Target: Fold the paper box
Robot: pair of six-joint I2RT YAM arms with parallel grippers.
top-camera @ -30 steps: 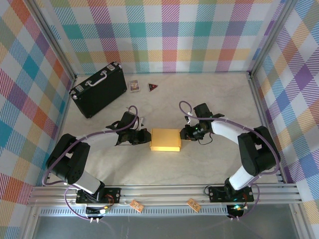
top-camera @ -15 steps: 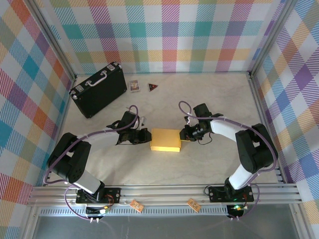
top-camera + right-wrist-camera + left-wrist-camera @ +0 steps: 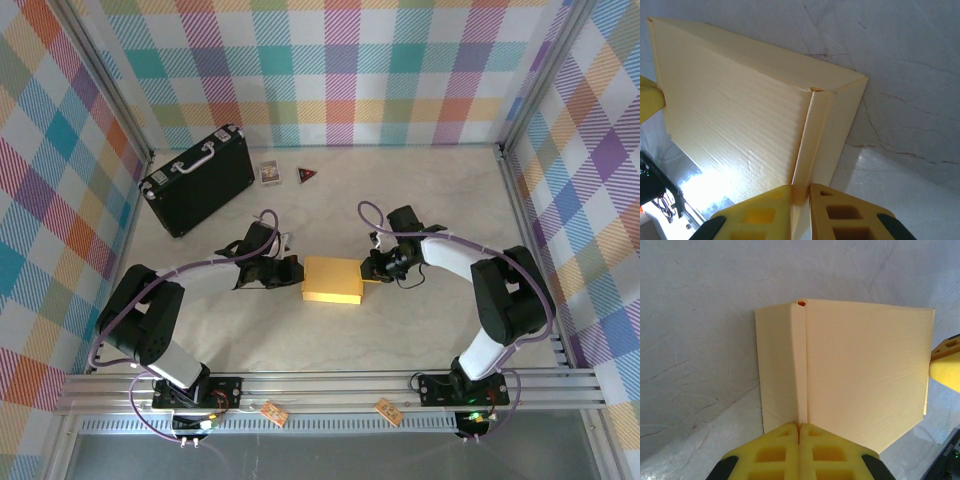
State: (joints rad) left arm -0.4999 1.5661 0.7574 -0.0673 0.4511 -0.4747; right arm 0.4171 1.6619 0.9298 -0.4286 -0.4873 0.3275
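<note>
Left tool (image 3: 799,429) and right tool (image 3: 800,192) are bracing the mustard-yellow cardboard paper box (image 3: 860,365) end to end.
The left tool's fingers are pressing together at one end fold. The right tool's are clamping the opposite ridge, probably squaring the closed box between them on the pale marbled table (image 3: 300,340). Beyond the left tool, a black hard case (image 3: 197,178) is lying shut.

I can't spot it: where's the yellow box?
In the top view, the paper box sits mid-table between the left end effector and right end effector.
</note>
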